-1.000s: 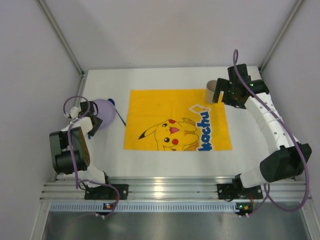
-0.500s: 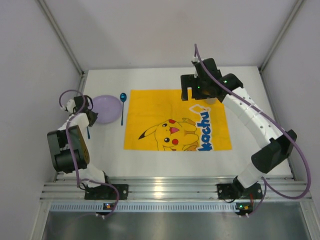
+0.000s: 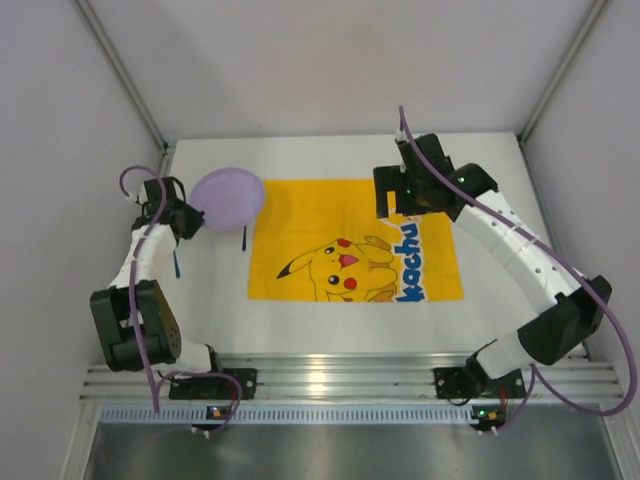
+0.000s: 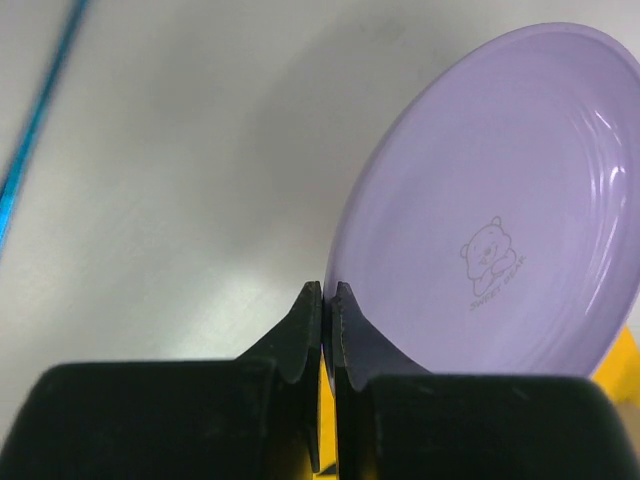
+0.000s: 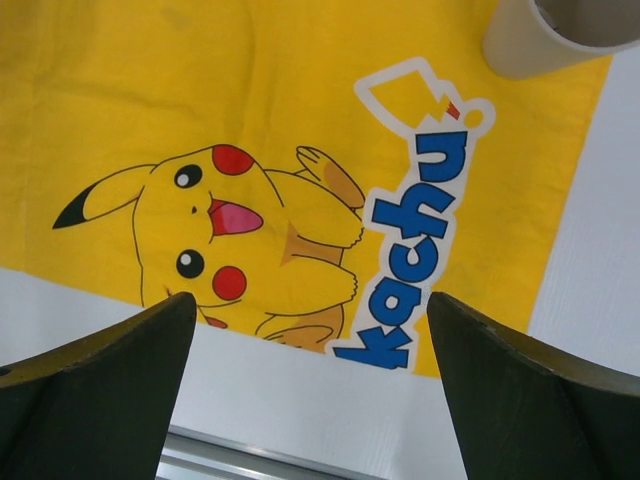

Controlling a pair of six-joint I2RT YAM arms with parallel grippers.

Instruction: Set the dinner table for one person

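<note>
Left gripper (image 4: pixel 325 300) is pinching the purple plate (image 4: pixel 480 220) by its rim at 8 o'clock. Right gripper (image 5: pixel 310 305) is hovering, fingers spread wide, over the yellow cloth (image 5: pixel 250 90).

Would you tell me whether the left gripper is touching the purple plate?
Touching. The left wrist view shows the left gripper shut on the purple plate, its fingers pinching the rim.

Boxed-in robot test cell in a lab.
Plain white panel walls (image 3: pixel 330 70) meet at bare aluminium frame posts (image 3: pixel 120 70) and close in a matte white desk (image 3: pixel 330 335). Two white-and-black robot arms, the left arm (image 3: pixel 135 320) and the right arm (image 3: pixel 520 250), are bolted to the ribbed aluminium rail (image 3: pixel 330 380) at the desk's near edge, with purple cables (image 3: pixel 620 350) looping along them.
</note>
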